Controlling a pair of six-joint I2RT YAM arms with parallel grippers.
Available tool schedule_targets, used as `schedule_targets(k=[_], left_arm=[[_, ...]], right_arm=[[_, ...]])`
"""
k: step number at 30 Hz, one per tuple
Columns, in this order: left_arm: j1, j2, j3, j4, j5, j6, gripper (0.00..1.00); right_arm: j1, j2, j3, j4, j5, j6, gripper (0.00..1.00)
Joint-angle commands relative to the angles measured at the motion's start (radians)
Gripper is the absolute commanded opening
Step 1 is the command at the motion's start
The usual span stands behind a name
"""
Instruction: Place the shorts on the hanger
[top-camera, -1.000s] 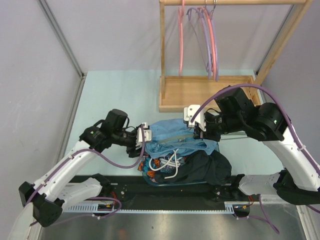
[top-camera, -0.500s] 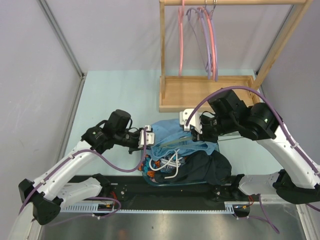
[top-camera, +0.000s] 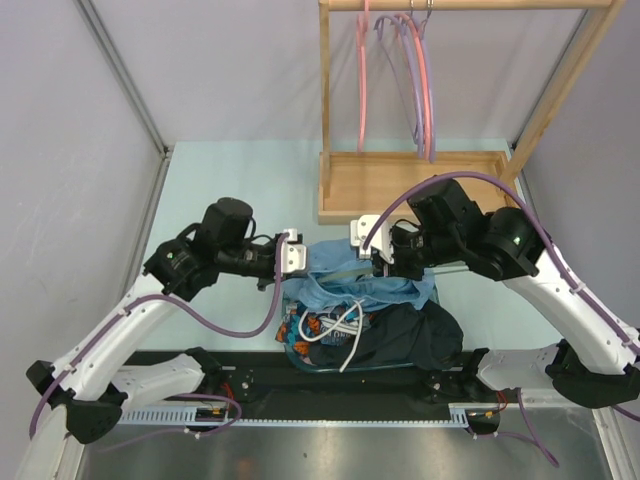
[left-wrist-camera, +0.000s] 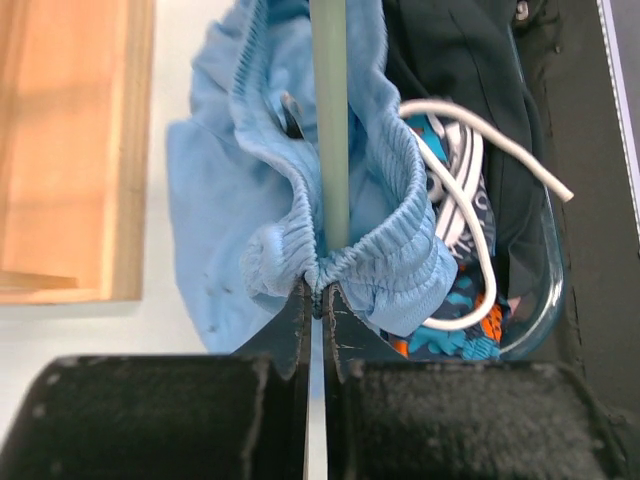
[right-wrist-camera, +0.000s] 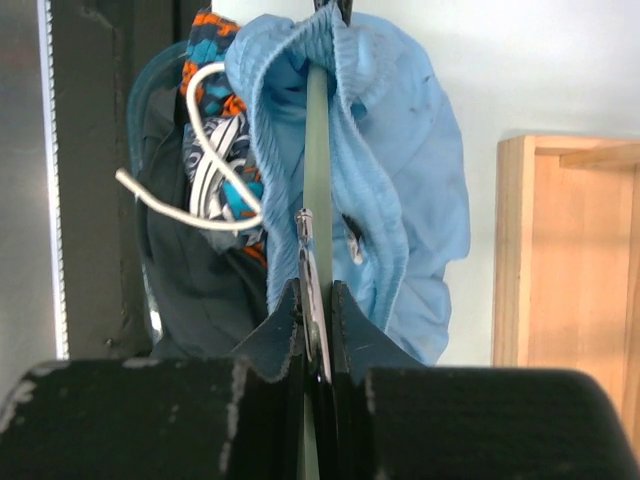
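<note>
The light blue shorts (top-camera: 350, 283) hang bunched between my two grippers, above a clear bin. My left gripper (left-wrist-camera: 315, 288) is shut on a pinch of the ribbed waistband of the shorts (left-wrist-camera: 225, 190). The sage hanger (left-wrist-camera: 330, 120) runs straight away from its jaws, through the waist opening. My right gripper (right-wrist-camera: 317, 292) is shut on the hanger (right-wrist-camera: 316, 150) at the base of its metal hook, with the shorts (right-wrist-camera: 405, 170) draped round the bar. In the top view the left gripper (top-camera: 292, 254) and right gripper (top-camera: 366, 246) face each other across the fabric.
A clear bin (left-wrist-camera: 547, 290) under the shorts holds a blue-and-orange patterned garment (top-camera: 316, 325), a black garment (top-camera: 420, 335) and a white cord (top-camera: 346, 326). Behind stands a wooden rack (top-camera: 410, 185) with pink and purple hangers (top-camera: 422, 80).
My left gripper has shut on the waistband and drawn back a little. My right gripper has carried the hanger leftward, further into the shorts.
</note>
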Motion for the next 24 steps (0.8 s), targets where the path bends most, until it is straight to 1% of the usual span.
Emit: schedule_targets(k=[1, 7, 9, 10, 11, 12, 13, 14, 15, 16, 19, 24], left_arm=[[-0.035, 0.028, 0.102, 0.008, 0.019, -0.043, 0.0], [-0.076, 0.045, 0.113, 0.03, -0.002, -0.075, 0.0], [-0.084, 0.04, 0.106, 0.031, -0.007, -0.08, 0.0], [-0.084, 0.031, 0.095, 0.028, -0.014, -0.081, 0.04], [-0.084, 0.025, 0.089, 0.027, -0.03, -0.083, 0.13], [-0.084, 0.019, 0.074, 0.019, -0.043, -0.088, 0.26], [-0.082, 0.003, 0.063, 0.021, -0.062, -0.092, 0.52], [-0.078, -0.006, 0.052, 0.025, -0.101, -0.103, 0.61], [-0.07, -0.012, 0.032, 0.031, -0.103, -0.106, 0.67], [-0.037, -0.015, 0.026, 0.034, -0.097, -0.106, 0.76], [0.012, -0.008, 0.023, 0.041, -0.08, -0.101, 0.85], [0.026, 0.009, 0.014, 0.088, -0.077, -0.075, 0.87]], right_arm=[[0.005, -0.02, -0.053, 0.162, -0.018, -0.008, 0.0], [0.0, -0.037, -0.171, 0.318, -0.044, 0.032, 0.0], [-0.018, -0.035, -0.182, 0.352, -0.05, 0.058, 0.0], [-0.029, -0.032, -0.185, 0.361, -0.064, 0.064, 0.0], [-0.036, -0.038, -0.188, 0.372, -0.069, 0.073, 0.0], [-0.062, -0.041, -0.188, 0.386, -0.079, 0.076, 0.0], [-0.072, -0.047, -0.193, 0.395, -0.105, 0.081, 0.0], [-0.084, -0.052, -0.199, 0.404, -0.119, 0.081, 0.0], [-0.095, -0.066, -0.203, 0.415, -0.136, 0.079, 0.0], [-0.104, -0.07, -0.207, 0.42, -0.159, 0.079, 0.0], [-0.107, -0.081, -0.216, 0.43, -0.203, 0.07, 0.0], [-0.102, -0.087, -0.231, 0.427, -0.237, 0.032, 0.0]])
